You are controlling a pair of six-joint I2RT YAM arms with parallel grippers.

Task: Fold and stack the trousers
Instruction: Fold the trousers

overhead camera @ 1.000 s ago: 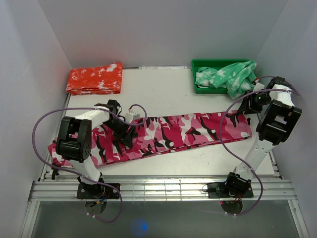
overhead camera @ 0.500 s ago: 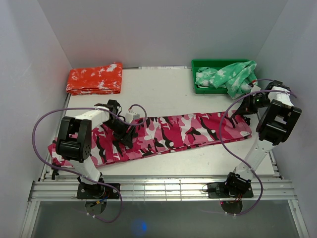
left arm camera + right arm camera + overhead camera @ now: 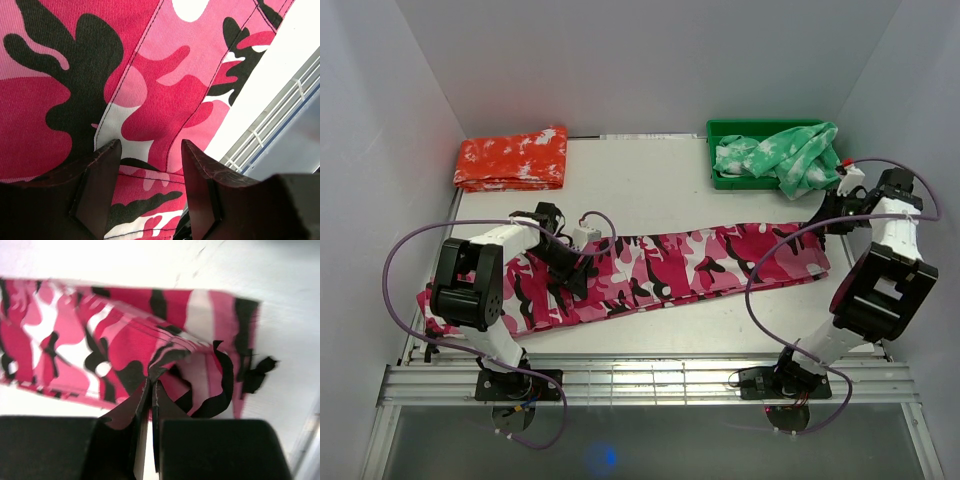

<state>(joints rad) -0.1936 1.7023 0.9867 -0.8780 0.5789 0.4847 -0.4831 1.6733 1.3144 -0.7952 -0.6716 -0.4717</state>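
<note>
The pink camouflage trousers (image 3: pixel 700 262) lie stretched across the table from front left to right. My left gripper (image 3: pixel 567 268) hangs open just above their left part. In the left wrist view the cloth (image 3: pixel 150 75) fills the gap between its spread fingers (image 3: pixel 102 170). My right gripper (image 3: pixel 823 215) is at the trousers' right end, shut on a pinch of the cloth edge. The right wrist view shows the cloth (image 3: pixel 75 340) bunched and raised at its tips (image 3: pixel 152 381). A black drawstring (image 3: pixel 225 380) dangles beside the pinched cloth.
A folded orange-red garment (image 3: pixel 512 158) lies at the back left. A green bin (image 3: pixel 725 128) at the back right holds a green-and-white garment (image 3: pixel 785 155) that spills over its side, close to my right arm. White walls close in both sides, and a metal rail (image 3: pixel 640 380) runs along the front.
My right gripper has shut on the right end of the trousers and the right arm has swung up, lifting that edge. The left arm has not moved.
</note>
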